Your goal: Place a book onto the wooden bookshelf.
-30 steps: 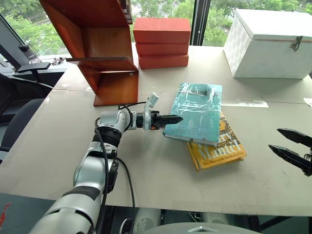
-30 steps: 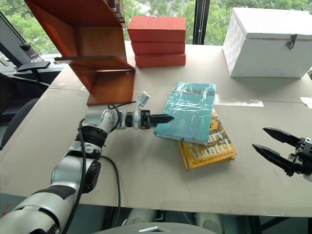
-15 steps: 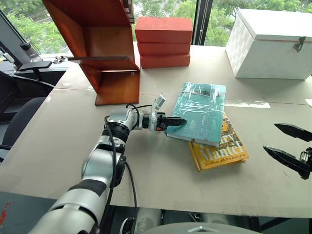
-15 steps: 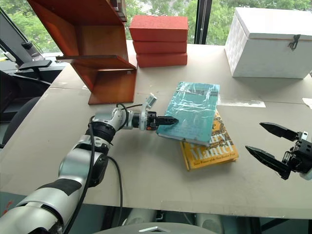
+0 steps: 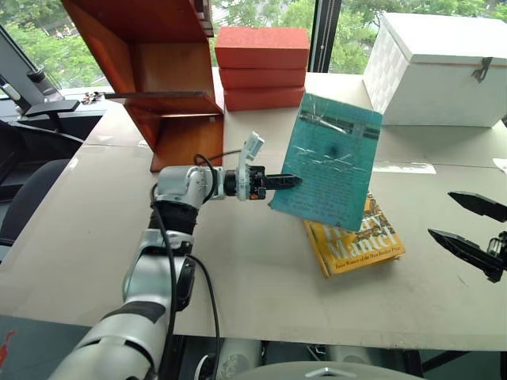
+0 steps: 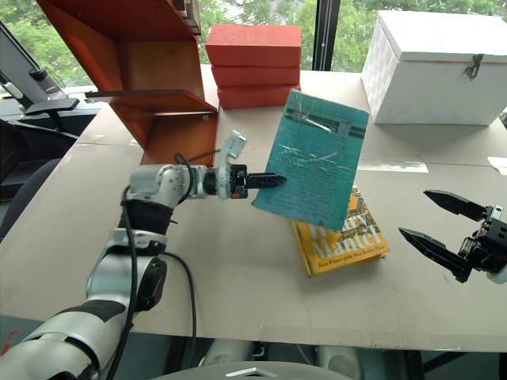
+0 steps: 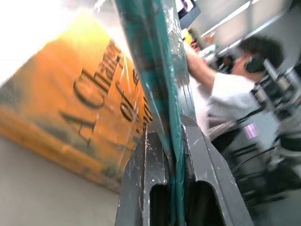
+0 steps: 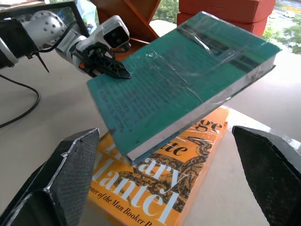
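Head views: my left pincer (image 5: 287, 181) is clamped on the left edge of the book (image 5: 333, 162), which hangs tilted in the air, cover toward me, above the yellow-orange book (image 5: 356, 241) that lies flat near the middle of the bench (image 5: 95, 237). The wooden bookshelf (image 5: 162, 79) stands at the far left corner, well apart from the load, with red boxes (image 5: 265, 67) just beside it and a white chest (image 5: 440, 67) toward the far right corner. My right pincer (image 5: 471, 229) hovers with its fingers spread, holding nothing, near the right edge.

I judge the grip is a thin pinch on one edge, so I would swing slowly toward the shelf and keep the book from sagging; the right pincer could steady the free edge.

Left wrist view: both fingers (image 7: 153, 174) squeeze the wrapped teal edge between them, a bite the head views only hint at, with the yellow cover close behind and a seated person (image 7: 225, 99) beyond.

Right wrist view: I see the book's pale page block and thickness, and its lower corner lifted just clear of the yellow one.
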Available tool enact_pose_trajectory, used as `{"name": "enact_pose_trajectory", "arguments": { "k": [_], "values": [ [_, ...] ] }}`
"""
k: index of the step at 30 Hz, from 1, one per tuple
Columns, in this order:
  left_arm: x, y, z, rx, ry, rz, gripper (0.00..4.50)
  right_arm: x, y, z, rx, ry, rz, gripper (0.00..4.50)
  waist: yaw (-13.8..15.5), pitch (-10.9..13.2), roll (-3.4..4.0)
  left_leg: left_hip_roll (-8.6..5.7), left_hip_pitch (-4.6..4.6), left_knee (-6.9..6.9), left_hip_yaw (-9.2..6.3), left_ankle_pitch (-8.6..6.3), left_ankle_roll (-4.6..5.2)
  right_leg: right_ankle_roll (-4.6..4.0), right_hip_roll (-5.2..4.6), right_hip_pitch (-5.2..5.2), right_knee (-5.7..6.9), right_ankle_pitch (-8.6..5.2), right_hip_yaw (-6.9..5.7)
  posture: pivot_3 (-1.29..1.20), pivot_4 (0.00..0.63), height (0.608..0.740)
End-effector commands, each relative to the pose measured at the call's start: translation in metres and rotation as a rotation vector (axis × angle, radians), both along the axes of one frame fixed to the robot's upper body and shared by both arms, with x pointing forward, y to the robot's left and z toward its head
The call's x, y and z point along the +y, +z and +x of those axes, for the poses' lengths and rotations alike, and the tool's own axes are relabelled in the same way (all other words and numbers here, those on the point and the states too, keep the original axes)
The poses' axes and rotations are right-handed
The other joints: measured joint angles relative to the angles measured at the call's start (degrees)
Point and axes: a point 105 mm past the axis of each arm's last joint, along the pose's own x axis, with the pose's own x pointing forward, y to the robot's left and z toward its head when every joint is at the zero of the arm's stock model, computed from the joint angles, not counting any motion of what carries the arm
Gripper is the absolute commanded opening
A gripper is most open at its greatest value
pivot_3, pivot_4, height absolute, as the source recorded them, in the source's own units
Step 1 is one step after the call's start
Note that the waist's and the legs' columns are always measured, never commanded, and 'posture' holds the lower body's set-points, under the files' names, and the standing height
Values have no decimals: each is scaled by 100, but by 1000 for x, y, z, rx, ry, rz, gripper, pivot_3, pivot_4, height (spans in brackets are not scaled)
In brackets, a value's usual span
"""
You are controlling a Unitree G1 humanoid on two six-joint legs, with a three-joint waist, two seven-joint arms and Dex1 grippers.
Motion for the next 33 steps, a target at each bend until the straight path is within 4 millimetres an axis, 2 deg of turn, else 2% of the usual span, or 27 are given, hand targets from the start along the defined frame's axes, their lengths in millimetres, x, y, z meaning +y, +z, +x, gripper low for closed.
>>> {"name": "enact_pose_trajectory", "arguments": {
  "k": [1, 3, 5, 7, 10, 12, 15, 18, 22, 30, 33],
  "values": [
    [-11, 61, -9, -496, 16, 56, 33, 0, 15, 6, -63, -3, 23, 4500, 13, 1, 2, 0, 0, 0, 1, 0, -1, 0, -2, 0, 0, 0, 1, 0, 150, 718],
    [-13, 93, -10, -831, 70, 134, 33, 1, 19, 11, -85, 1, 44, 4500, 33, 1, 2, -3, 0, 1, 1, 2, -3, -1, -5, 2, -2, 0, 1, 0, 150, 718],
    [-12, 116, -10, -1172, 119, 271, 33, 2, 23, 18, -105, 2, 58, 4500, 38, 2, 2, -5, 0, 2, 2, 1, -1, -2, -5, 2, -5, 1, 2, 0, 150, 718],
    [0, 141, -5, -1472, 244, 390, 33, 6, 30, 24, -126, 26, 98, 4500, 40, 2, 3, -7, 2, 1, 6, 0, 1, -3, -4, 2, -5, 1, 4, 0, 150, 718],
    [21, 152, -4, -1797, 294, 636, 33, 12, 37, 31, -143, 59, 133, 4500, -12, 5, 12, -8, 7, -5, 14, -1, 2, -2, 0, 1, -7, 1, 19, 0, 150, 718],
    [40, 160, -1, -1937, 348, 820, 33, 16, 39, 34, -144, 81, 143, 4500, -6, 7, 15, -5, 13, -13, 16, -1, 2, -2, 4, 0, -7, 2, 23, 0, 150, 718],
    [63, 166, 3, -1976, 427, 949, 33, 19, 41, 38, -144, 106, 155, 4500, 6, 11, 14, -5, 3, -11, 9, -1, 3, -1, 5, -2, -6, 2, 5, 0, 150, 718],
    [90, 153, 9, -1936, 434, 1104, 33, 21, 44, 42, -148, 127, 166, 4500, 19, 12, 13, -7, 1, -9, 14, -2, 4, 2, 3, -4, -6, 1, -12, 0, 150, 718],
    [131, 147, 12, -1817, 495, 1303, 33, 24, 53, 50, -165, 153, 198, 4500, 0, 21, 6, -7, -3, -2, 13, -2, 5, 4, 3, -5, -3, 1, -16, 0, 150, 718],
    [177, 128, 10, -1653, 528, 1458, 33, 26, 67, 62, -179, 171, 275, 4500, 12, 34, -7, -3, -3, -4, 9, -2, 4, 4, 3, -8, 2, 0, -23, 0, 150, 718],
    [188, 120, 9, -1608, 512, 1511, 33, 28, 71, 61, -176, 196, 297, 4500, 4, 34, -8, -4, -6, -3, 10, -2, 4, 4, 1, -8, 1, 1, -25, 0, 150, 718]
  ]
}}
